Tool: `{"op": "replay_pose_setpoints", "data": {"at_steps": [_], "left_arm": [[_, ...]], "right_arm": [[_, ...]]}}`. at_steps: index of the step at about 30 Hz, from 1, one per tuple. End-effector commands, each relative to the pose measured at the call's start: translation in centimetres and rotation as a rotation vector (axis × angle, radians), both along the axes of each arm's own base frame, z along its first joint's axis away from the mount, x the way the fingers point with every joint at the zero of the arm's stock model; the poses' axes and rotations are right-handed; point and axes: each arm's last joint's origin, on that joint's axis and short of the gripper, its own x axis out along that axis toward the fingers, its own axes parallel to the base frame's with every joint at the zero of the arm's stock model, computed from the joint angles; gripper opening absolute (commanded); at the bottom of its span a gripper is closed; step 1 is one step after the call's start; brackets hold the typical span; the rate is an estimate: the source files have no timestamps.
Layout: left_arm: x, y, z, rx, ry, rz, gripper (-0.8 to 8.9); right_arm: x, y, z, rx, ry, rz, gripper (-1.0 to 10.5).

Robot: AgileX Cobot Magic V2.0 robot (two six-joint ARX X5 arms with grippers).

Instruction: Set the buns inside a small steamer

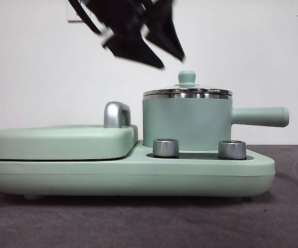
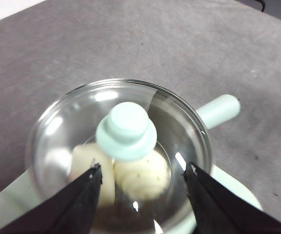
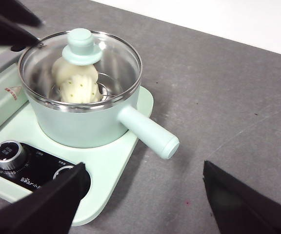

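Note:
The small steamer [image 1: 188, 124] stands on the right half of the cooker with its glass lid [image 2: 67, 126] on. Through the glass I see both buns inside: the smooth one [image 2: 89, 163] and the swirled one [image 2: 143, 178] side by side, also seen as buns [image 3: 77, 83] in the right wrist view. My left gripper [image 1: 172, 62] hangs open just above and left of the lid's green knob [image 1: 187, 77], with nothing between its jaws [image 2: 143, 168]. My right gripper [image 3: 144, 168] is open and empty, off to the side of the steamer's handle [image 3: 148, 131].
The flat mint-green grill plate [image 1: 61, 142] with its chrome handle [image 1: 117, 114] lies shut beside the steamer. Two steel dials [image 1: 165, 147] [image 1: 232, 149] sit on the cooker's base [image 1: 138, 173]. Grey table cloth surrounds the cooker.

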Motion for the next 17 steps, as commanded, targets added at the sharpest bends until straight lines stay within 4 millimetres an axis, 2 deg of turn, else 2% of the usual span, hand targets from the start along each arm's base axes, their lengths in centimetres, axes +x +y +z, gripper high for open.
{"op": "replay_pose_setpoints", "data": {"at_steps": [1, 9, 17], "left_arm": [[-1.0, 1.2, 1.3, 0.000, 0.051, 0.026, 2.81], [-3.5, 6.8, 3.4, 0.066, 0.178, 0.141, 2.81], [-5.2, 11.7, 2.5, 0.045, 0.205, 0.289, 2.80]], "right_arm": [[0.0, 0.2, 0.2, 0.026, 0.004, 0.018, 3.8], [0.8, 1.0, 0.0, 0.042, 0.032, 0.093, 3.8], [3.2, 3.0, -0.1, 0.083, 0.006, 0.154, 3.8]]}}
